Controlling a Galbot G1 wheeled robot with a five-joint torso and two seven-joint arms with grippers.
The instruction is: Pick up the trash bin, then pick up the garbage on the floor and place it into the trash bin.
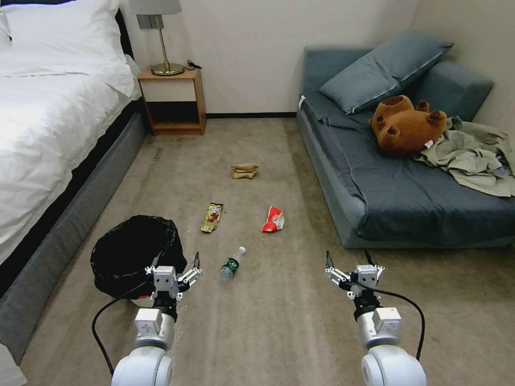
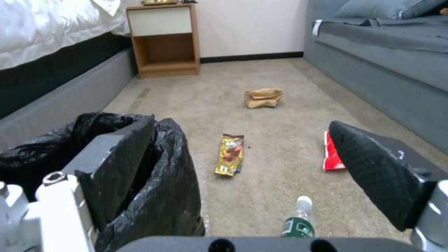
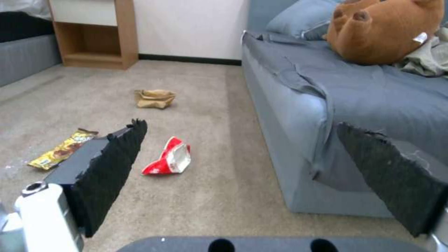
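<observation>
The trash bin (image 1: 131, 252) with its black liner stands on the carpet at the left, beside the bed. My left gripper (image 1: 174, 262) is open at its rim; in the left wrist view both fingers are outside the liner (image 2: 173, 182). Garbage lies ahead: a clear bottle (image 1: 232, 264), a gold-brown wrapper (image 1: 212, 216), a red-and-white packet (image 1: 273, 219) and a tan paper bag (image 1: 244, 170). My right gripper (image 1: 347, 255) hangs open over bare carpet, holding nothing.
A white bed (image 1: 48, 123) runs along the left, with a wooden nightstand (image 1: 174, 99) at the back wall. On the grey sofa (image 1: 407, 187) at the right lie a brown plush bear (image 1: 405, 126) and grey-green clothes (image 1: 472, 158). Open carpet lies between them.
</observation>
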